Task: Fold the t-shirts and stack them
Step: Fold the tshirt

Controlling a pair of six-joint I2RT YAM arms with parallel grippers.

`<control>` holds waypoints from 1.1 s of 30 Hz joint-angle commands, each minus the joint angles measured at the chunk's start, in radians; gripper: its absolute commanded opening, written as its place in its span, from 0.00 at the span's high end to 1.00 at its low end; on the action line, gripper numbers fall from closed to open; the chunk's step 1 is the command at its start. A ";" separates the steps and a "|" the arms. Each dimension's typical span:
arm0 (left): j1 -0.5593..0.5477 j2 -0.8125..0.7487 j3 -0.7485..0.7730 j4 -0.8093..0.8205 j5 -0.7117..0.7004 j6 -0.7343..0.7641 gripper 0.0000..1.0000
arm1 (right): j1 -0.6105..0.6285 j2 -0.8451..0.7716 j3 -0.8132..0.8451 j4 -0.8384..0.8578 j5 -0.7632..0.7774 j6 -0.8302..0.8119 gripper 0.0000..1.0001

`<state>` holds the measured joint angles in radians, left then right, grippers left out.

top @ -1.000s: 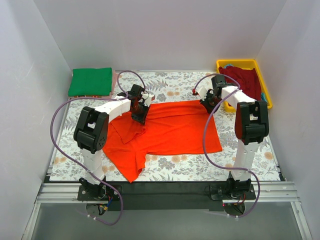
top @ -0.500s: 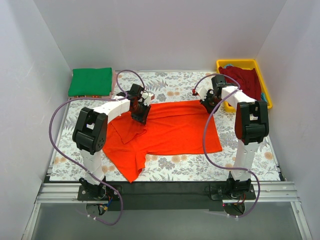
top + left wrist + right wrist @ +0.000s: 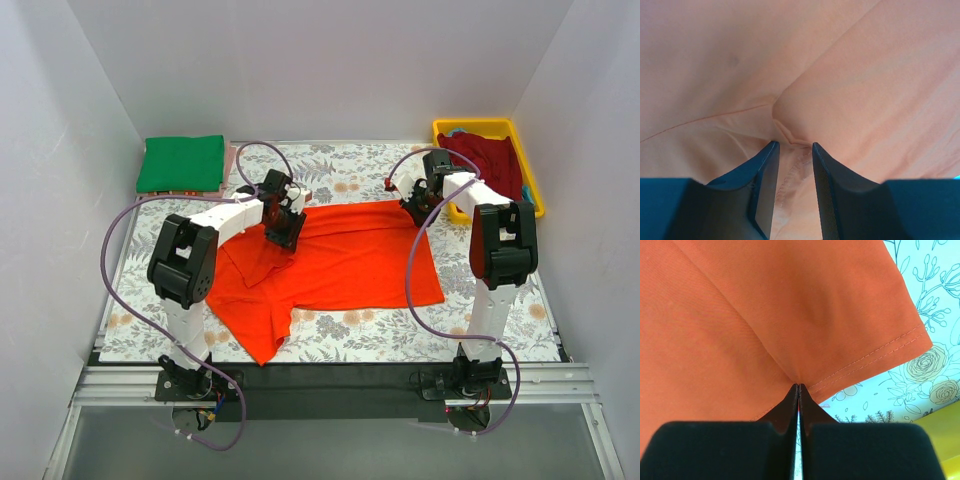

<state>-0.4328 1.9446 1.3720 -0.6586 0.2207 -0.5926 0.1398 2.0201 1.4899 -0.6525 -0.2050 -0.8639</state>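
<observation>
Spread on floral surface [image 3: 350, 175]: orange-red t-shirt [image 3: 340, 260], between arms. Over raised fold at its far left, left pincer [image 3: 794, 145] stood part-open; cloth possibly touching tips, unclear. At far right hem, right pincer [image 3: 798, 386] clamped shut on shirt. Far left corner held folded green t-shirt [image 3: 181, 162]. Beside right arm, dark red t-shirt [image 3: 485, 160] heaped in yellow tray [image 3: 480, 125].

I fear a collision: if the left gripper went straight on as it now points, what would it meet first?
Probably the orange-red t-shirt, at the raised fold just ahead of the left gripper; depth is unclear.
</observation>
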 commanded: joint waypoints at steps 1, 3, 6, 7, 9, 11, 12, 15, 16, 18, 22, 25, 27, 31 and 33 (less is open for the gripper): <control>-0.012 0.007 0.025 0.008 -0.007 -0.003 0.72 | 0.003 -0.035 0.000 0.007 -0.016 -0.006 0.99; -0.012 0.004 0.022 0.008 -0.020 -0.004 0.81 | 0.003 -0.037 0.000 0.007 -0.017 -0.006 0.99; -0.014 -0.029 0.010 0.007 -0.034 0.000 1.00 | 0.001 -0.043 0.000 0.005 -0.011 -0.011 0.99; -0.014 -0.036 0.006 0.005 -0.034 0.001 1.00 | 0.003 -0.044 0.000 0.005 -0.008 -0.011 0.99; -0.014 -0.062 0.001 -0.002 -0.034 0.002 1.00 | 0.001 -0.052 0.000 0.007 -0.005 -0.011 0.99; -0.012 -0.088 -0.005 -0.013 -0.038 0.007 1.00 | 0.003 -0.058 0.001 0.007 -0.005 -0.014 0.99; -0.012 -0.105 -0.010 -0.016 -0.040 0.011 1.00 | 0.003 -0.063 0.000 0.005 -0.005 -0.015 0.99; -0.014 -0.133 -0.022 -0.030 -0.027 0.017 1.00 | 0.001 -0.072 0.001 0.005 -0.005 -0.015 0.99; -0.014 -0.131 -0.025 -0.032 -0.014 0.019 1.00 | 0.001 -0.069 0.003 0.005 -0.007 -0.015 0.99; -0.014 -0.115 -0.019 -0.047 -0.006 0.007 0.92 | 0.003 -0.067 0.004 0.005 -0.008 -0.014 0.99; -0.027 -0.099 -0.037 -0.033 -0.003 -0.009 0.64 | 0.001 -0.063 0.004 0.004 -0.008 -0.014 0.99; -0.043 -0.078 -0.044 -0.016 -0.020 -0.013 0.56 | 0.001 -0.060 0.003 0.004 -0.008 -0.012 0.99; -0.044 -0.064 -0.033 -0.009 -0.030 -0.013 0.56 | 0.001 -0.058 0.004 0.002 -0.008 -0.012 0.99; -0.046 -0.032 -0.011 -0.004 -0.056 -0.016 0.57 | 0.001 -0.055 0.000 0.004 -0.008 -0.011 0.99; -0.047 -0.016 -0.007 -0.006 -0.057 -0.013 0.59 | 0.001 -0.052 0.000 0.004 -0.008 -0.011 0.99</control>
<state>-0.4789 1.9137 1.3373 -0.6743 0.1890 -0.6044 0.1398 1.9999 1.4899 -0.6529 -0.2047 -0.8673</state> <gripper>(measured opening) 0.423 0.020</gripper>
